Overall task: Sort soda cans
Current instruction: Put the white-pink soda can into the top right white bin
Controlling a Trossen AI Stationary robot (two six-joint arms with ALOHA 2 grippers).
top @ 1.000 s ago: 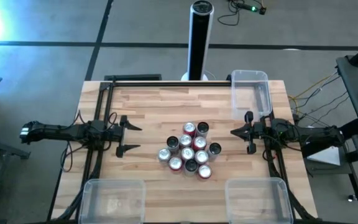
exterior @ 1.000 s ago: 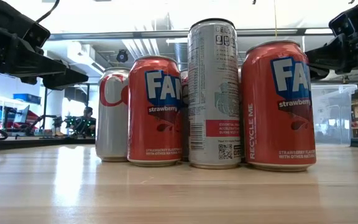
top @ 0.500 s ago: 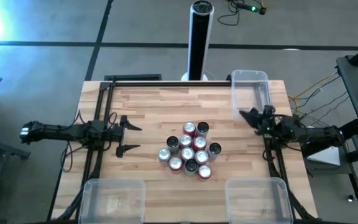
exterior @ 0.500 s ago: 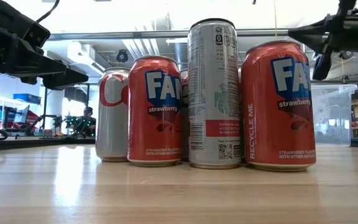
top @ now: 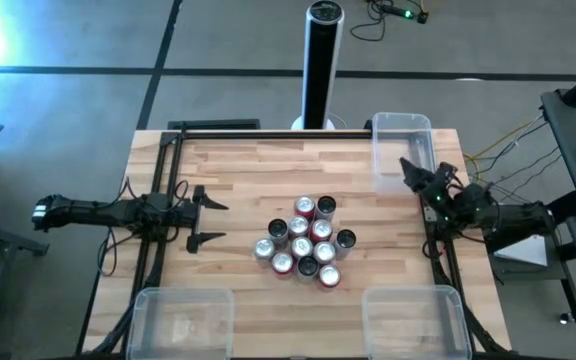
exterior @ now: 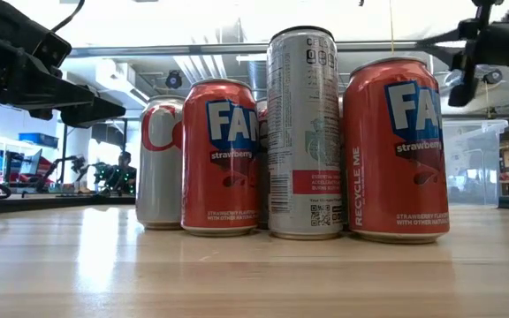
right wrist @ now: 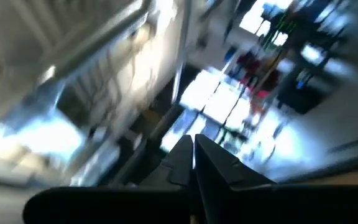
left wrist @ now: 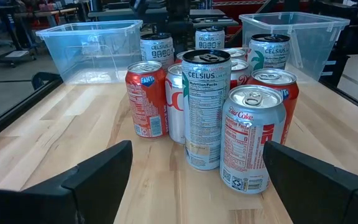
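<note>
Left claw ready to take a can from the edge of the group

The soda cans (top: 305, 238) stand close together in the middle of the table (top: 238, 170). The left claw (top: 205, 220) is wide and empty, near their left side. It is better to go low to an outer can, so the neighbours do not fall. The right claw (top: 408, 168) is closed and empty, raised by the far bin (top: 402, 124), well apart.
</note>
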